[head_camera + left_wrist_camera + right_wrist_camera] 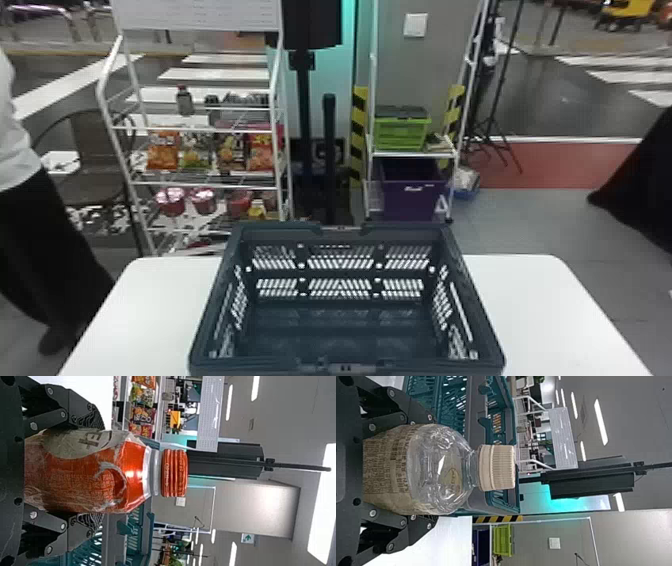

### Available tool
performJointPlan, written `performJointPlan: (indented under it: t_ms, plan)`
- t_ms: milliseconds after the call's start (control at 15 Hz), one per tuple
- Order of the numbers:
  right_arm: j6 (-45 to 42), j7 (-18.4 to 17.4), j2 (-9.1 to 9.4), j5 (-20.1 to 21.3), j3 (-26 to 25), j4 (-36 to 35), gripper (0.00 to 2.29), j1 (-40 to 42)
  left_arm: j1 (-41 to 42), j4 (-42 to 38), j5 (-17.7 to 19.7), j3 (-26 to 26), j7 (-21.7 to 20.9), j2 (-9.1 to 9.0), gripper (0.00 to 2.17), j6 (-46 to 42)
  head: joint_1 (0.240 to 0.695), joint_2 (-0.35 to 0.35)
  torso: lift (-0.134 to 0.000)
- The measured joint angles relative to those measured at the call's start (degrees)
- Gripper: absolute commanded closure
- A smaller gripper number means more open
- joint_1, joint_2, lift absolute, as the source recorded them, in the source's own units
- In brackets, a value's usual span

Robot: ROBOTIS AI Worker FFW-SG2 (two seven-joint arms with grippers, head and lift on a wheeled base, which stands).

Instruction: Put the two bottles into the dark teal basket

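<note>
1. Between the fingers of the left gripper (97, 471), clamped from both sides, is an orange bottle (128, 475), held upright, its ridged orange cap (174, 473) above the fingertips.
2. Between the fingers of the right gripper (431, 469), also clamped, is a clear bottle (441, 471), upright, with a tan label (383, 467) in the grip and a beige cap (496, 467) above it.
3. Near both grippers stands the dark teal basket (280, 231), open at the top; both bottles are outside it.
4. Under the basket lies the white table (540, 300).
5. Farther out from the grippers, past the table, stand a snack rack (202, 185) and a green crate (400, 135).
</note>
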Motion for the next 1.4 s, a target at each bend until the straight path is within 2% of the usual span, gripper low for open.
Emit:
performJointPlan:
  t_ms: [600,933,1133,1400]
  plan:
    - [0.2,0.0,0.0,0.3,0.0,-0.4,2.28,-0.2,-0.6,0.0,0.5,-0.1,0.0,0.0,2.15,0.5,0.499,0.0,0.0]
    - [2.3,-0.3,0.0,0.5,0.2,-7.4,2.28,1.0,-0.5,0.1,0.8,-0.1,-0.1,0.0,2.15,0.3,0.499,0.0,0.0]
    - [8.3,-0.6,0.0,2.0,0.2,-14.4,2.28,-0.1,-0.5,0.8,1.2,-0.1,-0.1,0.0,2.15,0.2,0.499,0.0,0.0]
    - [27.3,-0.6,0.0,4.0,0.9,-23.6,2.28,-6.4,-1.2,3.6,2.5,0.3,-0.2,0.57,2.15,-3.4,0.499,0.0,0.0]
